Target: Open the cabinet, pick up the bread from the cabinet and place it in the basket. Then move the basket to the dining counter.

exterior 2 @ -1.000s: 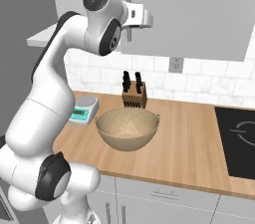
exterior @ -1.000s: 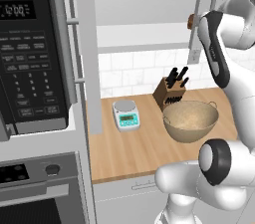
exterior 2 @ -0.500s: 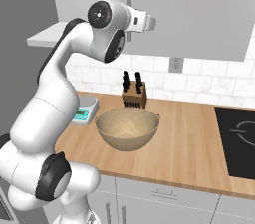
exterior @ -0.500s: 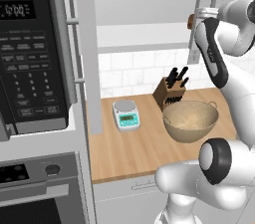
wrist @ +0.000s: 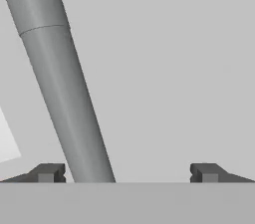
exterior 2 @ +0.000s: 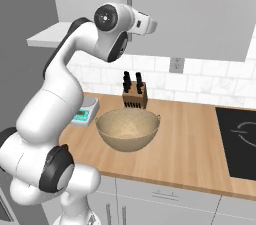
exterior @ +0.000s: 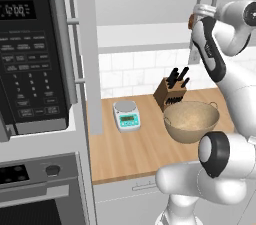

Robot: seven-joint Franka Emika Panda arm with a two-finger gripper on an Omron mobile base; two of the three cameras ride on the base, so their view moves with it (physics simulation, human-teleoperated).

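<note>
The cabinet's left door (exterior: 88, 44) stands swung open, baring the white shelf (exterior: 145, 34). Its right door (exterior 2: 190, 9) is closed. A small brown lump, the bread (exterior: 191, 20), sits at the shelf's right end, partly behind my arm. My gripper (wrist: 127, 173) is open right at the right door's handle (wrist: 64, 83). The bar runs slanted between the fingers, close to the left fingertip (wrist: 47, 172). The tan woven basket (exterior: 190, 131) (exterior 2: 125, 141) rests empty on the wood counter below.
A knife block (exterior: 170, 91) and a small kitchen scale (exterior: 126, 115) stand behind and left of the basket. The black microwave (exterior: 30, 54) and oven (exterior: 35, 189) are at the left. A black cooktop (exterior 2: 237, 141) lies at the counter's right.
My arm has shifted slightly, bringing the hand a little closer to the right door's handle. The basket and bread have not moved.
</note>
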